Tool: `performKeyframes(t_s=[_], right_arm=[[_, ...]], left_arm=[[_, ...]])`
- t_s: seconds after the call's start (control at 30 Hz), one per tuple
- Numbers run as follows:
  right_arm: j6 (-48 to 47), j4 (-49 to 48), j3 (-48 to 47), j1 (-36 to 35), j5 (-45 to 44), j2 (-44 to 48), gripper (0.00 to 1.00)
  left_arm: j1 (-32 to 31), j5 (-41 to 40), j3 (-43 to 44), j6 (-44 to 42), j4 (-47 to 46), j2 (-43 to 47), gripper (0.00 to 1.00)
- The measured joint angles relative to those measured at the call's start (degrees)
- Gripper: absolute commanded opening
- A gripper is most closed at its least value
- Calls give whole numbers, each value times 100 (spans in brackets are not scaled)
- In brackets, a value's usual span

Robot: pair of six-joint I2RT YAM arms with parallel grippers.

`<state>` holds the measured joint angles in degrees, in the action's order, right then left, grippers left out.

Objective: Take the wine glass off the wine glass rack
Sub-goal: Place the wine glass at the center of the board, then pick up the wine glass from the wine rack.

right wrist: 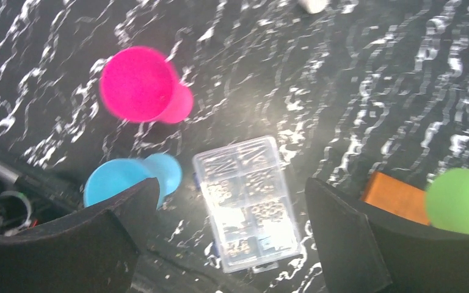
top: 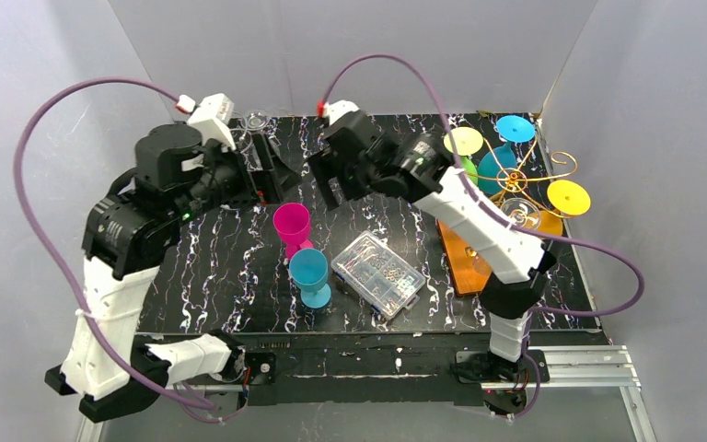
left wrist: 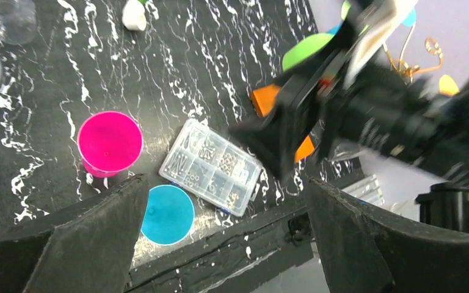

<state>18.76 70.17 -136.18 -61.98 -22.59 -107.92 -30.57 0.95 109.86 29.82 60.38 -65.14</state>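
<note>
Black tabletop (top: pixel 212 267), glossy and veined with white like marble, sits boxed in by plain pale grey walls (top: pixel 377 46). Nearest the arm bases, a blue wine glass (top: pixel 310 270) of matte plastic stands upright on its round foot. Just beside it lies a clear plastic compartment box (top: pixel 377 273), rectangular, with small metal parts in its cells. A pink wine glass (top: pixel 292 224) stands upright just behind the blue one.

To the right is the wine glass rack (top: pixel 538 170), with a flat rectangular base (top: pixel 465 262) of orange-brown wood. Its thin golden wire scrolls up and back into the far right corner. Coloured glasses hang there showing flat disc feet, among them a yellow glass (top: pixel 463 141) and a light blue glass (top: pixel 515 128).

Above mid-table, the right gripper (right wrist: pixel 232 189) has its black wedge fingers spread wide, holding nothing. The left gripper (left wrist: pixel 226 183) is likewise spread and holds nothing.
</note>
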Motion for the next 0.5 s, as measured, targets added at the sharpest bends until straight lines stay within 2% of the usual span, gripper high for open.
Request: performKeyframes(t_s=[0.27, 0.5], right_arm=[[-367, -4, -337, 1080, -793, 522, 98], [-566, -20, -374, 1705, -1425, 796, 98]], left_arm=[[-540, -11, -365, -7, -118, -402, 98], [-734, -122, -723, -22, -216, -538, 98]])
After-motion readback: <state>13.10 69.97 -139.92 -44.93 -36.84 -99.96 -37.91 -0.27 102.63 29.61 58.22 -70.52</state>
